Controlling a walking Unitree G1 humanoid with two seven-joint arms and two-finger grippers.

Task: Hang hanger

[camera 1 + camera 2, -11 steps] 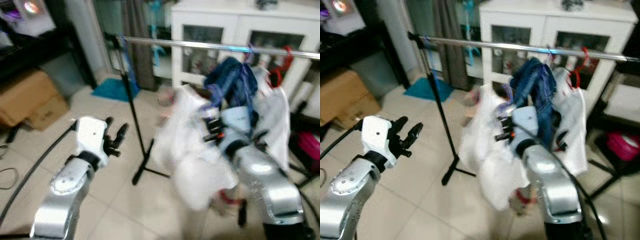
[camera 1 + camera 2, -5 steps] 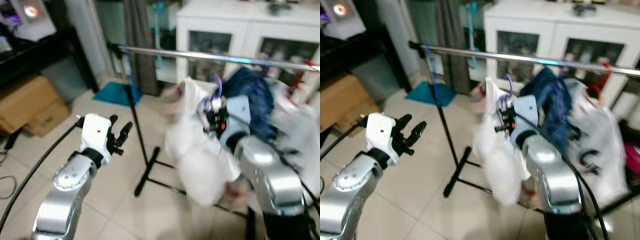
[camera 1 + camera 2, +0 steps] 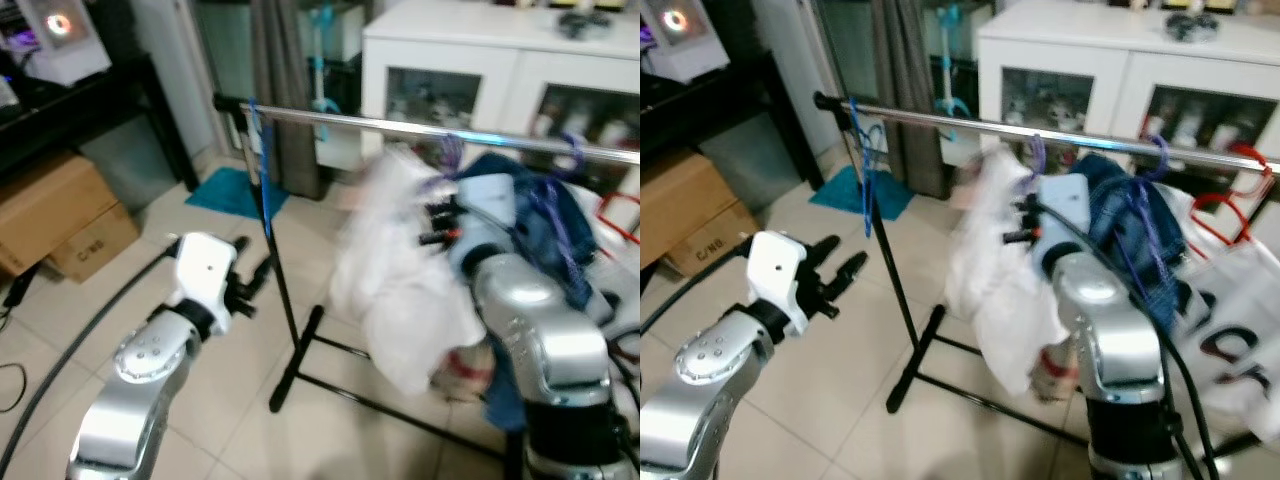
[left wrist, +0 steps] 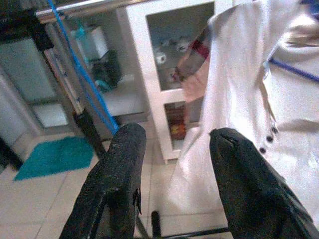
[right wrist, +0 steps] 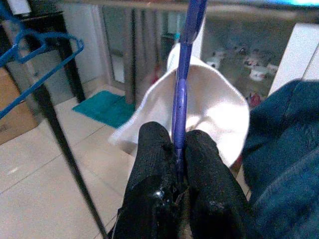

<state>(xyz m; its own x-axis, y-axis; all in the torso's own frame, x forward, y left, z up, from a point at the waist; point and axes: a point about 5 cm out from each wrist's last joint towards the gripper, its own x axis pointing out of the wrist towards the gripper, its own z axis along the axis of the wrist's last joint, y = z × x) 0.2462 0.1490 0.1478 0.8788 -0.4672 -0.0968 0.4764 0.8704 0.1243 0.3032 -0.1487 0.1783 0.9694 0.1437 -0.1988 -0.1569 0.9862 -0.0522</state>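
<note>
Right gripper (image 5: 178,149) pinches purple hanger (image 5: 182,84) — white shirt (image 3: 990,290) blurred.

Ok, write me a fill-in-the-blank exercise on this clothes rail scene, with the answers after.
1. The right claw is shut on a ___ hanger.
2. That hanger carries a ___ garment.
3. The left claw is ___ and holds nothing.
4. Near the metal rail's left end hangs an empty ___ hanger.

Missing words: purple; white; open; blue
</note>
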